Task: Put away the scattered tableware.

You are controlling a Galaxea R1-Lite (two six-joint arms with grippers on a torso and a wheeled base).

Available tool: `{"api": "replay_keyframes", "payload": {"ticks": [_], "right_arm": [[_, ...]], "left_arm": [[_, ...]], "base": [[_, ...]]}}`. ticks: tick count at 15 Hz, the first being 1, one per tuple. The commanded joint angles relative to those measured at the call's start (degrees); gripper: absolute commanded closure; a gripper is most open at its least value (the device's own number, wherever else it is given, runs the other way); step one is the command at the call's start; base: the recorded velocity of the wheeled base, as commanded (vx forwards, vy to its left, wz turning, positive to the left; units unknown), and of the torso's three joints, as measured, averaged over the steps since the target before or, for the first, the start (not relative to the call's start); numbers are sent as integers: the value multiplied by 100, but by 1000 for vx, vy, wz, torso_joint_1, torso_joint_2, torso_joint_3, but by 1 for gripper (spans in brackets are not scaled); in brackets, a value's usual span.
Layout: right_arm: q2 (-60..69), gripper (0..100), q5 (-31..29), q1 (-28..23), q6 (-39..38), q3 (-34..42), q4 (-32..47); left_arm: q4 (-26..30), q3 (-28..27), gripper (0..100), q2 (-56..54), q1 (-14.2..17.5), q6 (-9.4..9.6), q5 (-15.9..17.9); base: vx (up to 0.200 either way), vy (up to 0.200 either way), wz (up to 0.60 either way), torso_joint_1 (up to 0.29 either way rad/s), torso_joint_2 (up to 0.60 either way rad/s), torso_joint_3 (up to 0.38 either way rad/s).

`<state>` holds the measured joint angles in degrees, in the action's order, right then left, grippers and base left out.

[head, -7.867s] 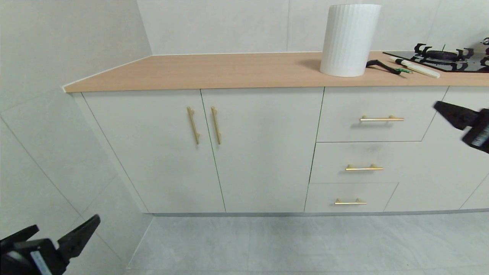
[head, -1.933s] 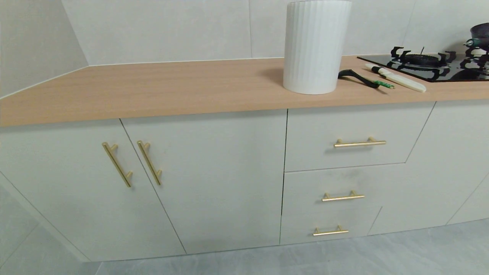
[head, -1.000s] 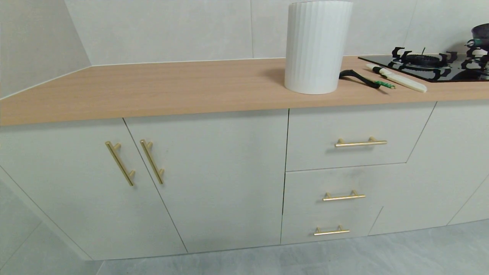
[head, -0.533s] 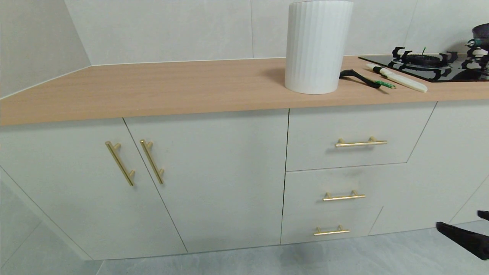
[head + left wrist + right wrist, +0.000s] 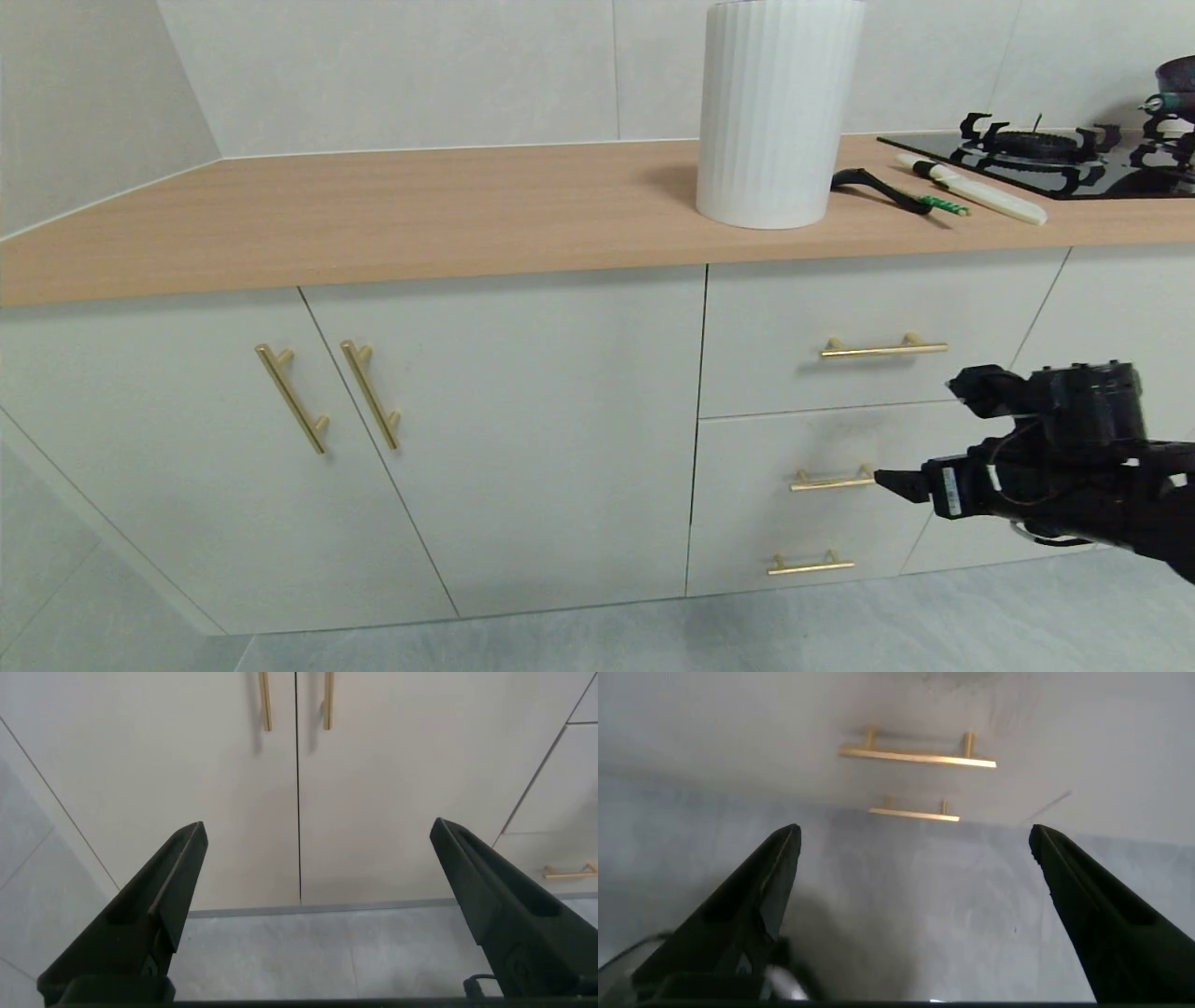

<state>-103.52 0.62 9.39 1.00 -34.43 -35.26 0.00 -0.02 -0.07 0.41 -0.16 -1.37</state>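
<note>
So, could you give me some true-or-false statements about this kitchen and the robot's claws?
1. All three drawers are closed. True.
2. The right claw is holding a knife. False: it is open and empty, in front of the drawers.
3. The tall white container stands on the wooden counter. True.
4. The left claw is shut. False: it is open, facing the cupboard doors.
5. The utensils lie on the floor. False: they lie on the counter beside the container.
</note>
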Motion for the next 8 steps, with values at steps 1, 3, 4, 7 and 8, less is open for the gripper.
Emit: {"api": "replay_keyframes", "payload": {"ticks": [1,3,4,7,8], "right_arm": [[-1531,0,-379,11,-12,-73,-957],[-2119,0,-572,-7,-30,-29,-2047],[-2269,0,-607,-7,-38,-29,-2354],[-2612,0,-642,11,-47,-99,-2855],[-2717,0,-669,19,-100,-143,-3066]], "left_arm": [[0,2,0,7,2,-2,-4],[0,2,0,7,2,-2,-4],[0,2,0,7,2,-2,-4],[0,2,0,7,2,-2,-4],[-9,2,0,7,2,-2,-4]], "base": [[0,0,0,0,0,0],[0,0,0,0,0,0],[0,0,0,0,0,0],[0,0,0,0,0,0],[0,0,0,0,0,0]]}}
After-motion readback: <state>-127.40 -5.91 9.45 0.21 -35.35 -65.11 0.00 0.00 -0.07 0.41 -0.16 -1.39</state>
